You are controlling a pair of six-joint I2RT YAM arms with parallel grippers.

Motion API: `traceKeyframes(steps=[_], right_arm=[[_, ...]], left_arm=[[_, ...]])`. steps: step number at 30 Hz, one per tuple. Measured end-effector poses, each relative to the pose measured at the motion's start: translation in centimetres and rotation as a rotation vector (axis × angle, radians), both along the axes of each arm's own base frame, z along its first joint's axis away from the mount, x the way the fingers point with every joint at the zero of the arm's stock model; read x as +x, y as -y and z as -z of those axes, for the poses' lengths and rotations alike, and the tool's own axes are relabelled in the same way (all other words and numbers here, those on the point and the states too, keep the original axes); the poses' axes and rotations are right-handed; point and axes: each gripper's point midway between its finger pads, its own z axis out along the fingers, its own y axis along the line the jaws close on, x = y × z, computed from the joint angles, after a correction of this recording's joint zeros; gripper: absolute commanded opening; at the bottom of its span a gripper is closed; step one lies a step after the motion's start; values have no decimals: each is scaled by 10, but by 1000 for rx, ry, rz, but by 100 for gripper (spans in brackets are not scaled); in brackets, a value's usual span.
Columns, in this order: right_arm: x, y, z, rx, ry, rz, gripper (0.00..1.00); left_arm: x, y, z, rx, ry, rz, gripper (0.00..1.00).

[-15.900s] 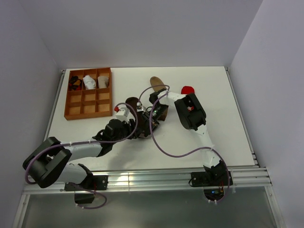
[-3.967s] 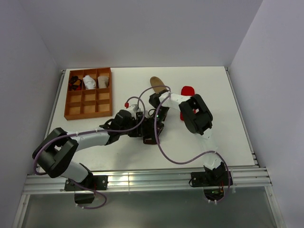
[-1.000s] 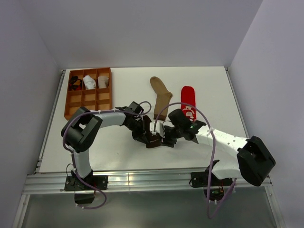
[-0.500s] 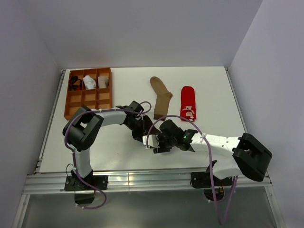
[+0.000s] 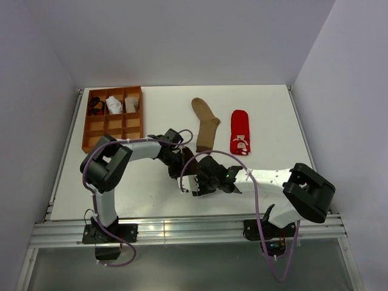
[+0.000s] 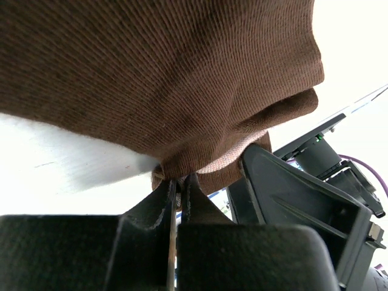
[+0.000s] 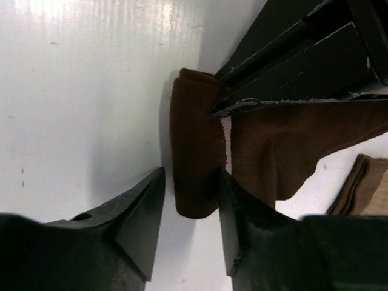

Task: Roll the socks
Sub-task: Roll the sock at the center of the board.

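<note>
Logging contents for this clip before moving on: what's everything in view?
brown sock: one, dark brown, table middle
tan sock: one, tan, flat, far middle
red sock: one, red with white figures, right of tan sock
tray: one, wooden, far left
sock bundles: three, one black, two whitish, tray's far row
table: one, white
left end effector: black, shut on brown sock
right end effector: black, jaws open astride brown sock
</note>
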Motion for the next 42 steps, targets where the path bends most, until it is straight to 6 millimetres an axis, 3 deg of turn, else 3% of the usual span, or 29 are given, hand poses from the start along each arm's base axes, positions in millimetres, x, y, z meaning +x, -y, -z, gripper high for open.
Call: traceKeyframes(steps=[5, 8, 9, 15, 22, 31, 42], right_arm=[[7, -4, 1, -22, 15, 13, 27], [8, -6, 0, -33, 5, 21, 20], [8, -6, 0, -39, -6, 21, 20], [5, -8, -2, -69, -135, 40, 18], [-4, -1, -1, -76, -291, 75, 19], [5, -1, -3, -103, -587, 159, 19], [14, 1, -4, -174, -991, 266, 19]], left_arm=[[0, -1, 0, -5, 0, 1, 2], [0, -2, 0, -11, -3, 2, 11], [0, -2, 1, -16, -3, 2, 18], [2, -10, -1, -37, 49, -15, 35], [13, -21, -4, -34, 188, -72, 43], [25, -45, -11, -11, 354, -175, 50], [42, -67, -64, -53, 695, -222, 50]])
